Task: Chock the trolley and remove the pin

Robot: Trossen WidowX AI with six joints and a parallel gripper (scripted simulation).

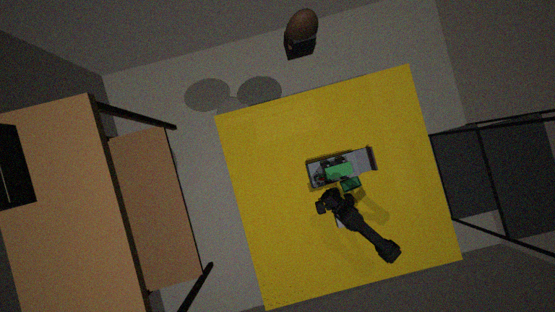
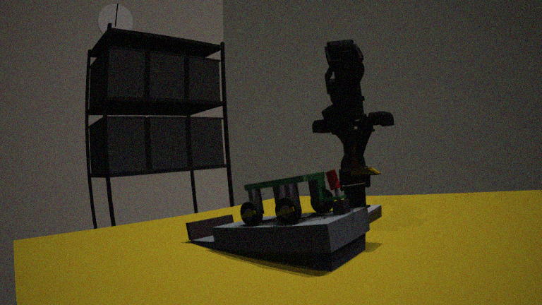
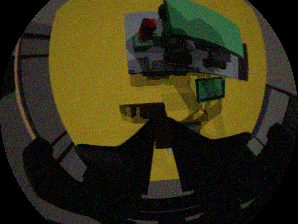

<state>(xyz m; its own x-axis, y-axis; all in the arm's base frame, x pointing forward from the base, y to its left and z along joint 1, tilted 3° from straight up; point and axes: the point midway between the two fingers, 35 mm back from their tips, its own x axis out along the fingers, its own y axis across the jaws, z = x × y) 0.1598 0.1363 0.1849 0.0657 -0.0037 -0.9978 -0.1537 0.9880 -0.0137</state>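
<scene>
The trolley (image 1: pixel 338 170) (image 2: pixel 286 182) (image 3: pixel 205 25) has a green deck and dark wheels and stands on the grey ramp (image 1: pixel 361 159) (image 2: pixel 272 241). The red-headed stop pin (image 1: pixel 321 178) (image 2: pixel 332 179) (image 3: pixel 148 28) stands upright at the trolley's uphill end. My gripper (image 2: pixel 353 166) (image 3: pixel 160 121) is shut on the chock (image 2: pixel 369 171) (image 3: pixel 150 109), holding it in the air beside the ramp's uphill end. In the wrist view the chock looks dark; its orange handle is hidden between the fingers. The green tray (image 1: pixel 350 184) (image 3: pixel 210 89) lies beside the ramp, on the arm's side.
The yellow table top (image 1: pixel 271 154) (image 2: pixel 454 246) carries everything. A raised end board (image 1: pixel 371 158) (image 2: pixel 209 226) crosses the ramp's downhill end. A pale grey piece (image 1: pixel 340 222) shows partly under the arm. A dark shelf rack (image 2: pixel 155 106) stands away from the table.
</scene>
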